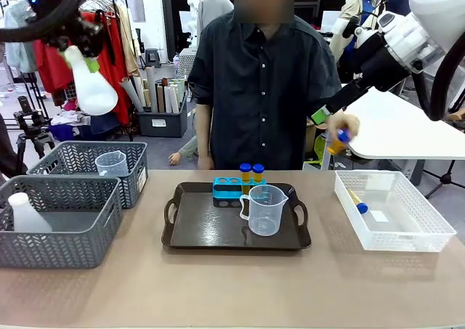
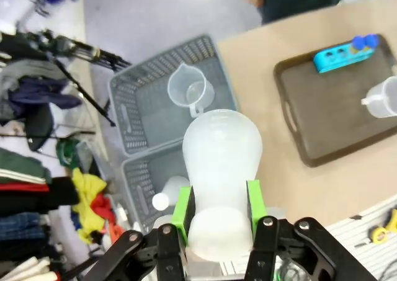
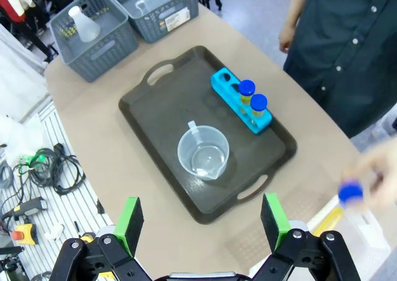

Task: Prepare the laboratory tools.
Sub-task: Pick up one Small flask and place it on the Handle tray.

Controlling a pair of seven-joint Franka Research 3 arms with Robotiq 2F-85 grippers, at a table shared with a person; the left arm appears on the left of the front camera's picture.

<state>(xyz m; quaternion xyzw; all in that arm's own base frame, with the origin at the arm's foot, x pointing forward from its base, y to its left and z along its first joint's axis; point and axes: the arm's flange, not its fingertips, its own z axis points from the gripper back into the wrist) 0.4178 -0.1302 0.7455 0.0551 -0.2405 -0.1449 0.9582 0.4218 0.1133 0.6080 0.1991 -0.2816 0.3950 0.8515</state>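
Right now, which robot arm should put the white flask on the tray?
Left, probably. The left end effector grips the flask, held high above the grey baskets. The right end effector is open and empty. The tray has bare space.

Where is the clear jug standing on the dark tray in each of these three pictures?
Front view: measuring beaker right of centre on the tray.
Left wrist view: beaker at the right edge, cut off.
Right wrist view: beaker near mid-picture.
Shared landmark: the blue tube rack on the same tray.
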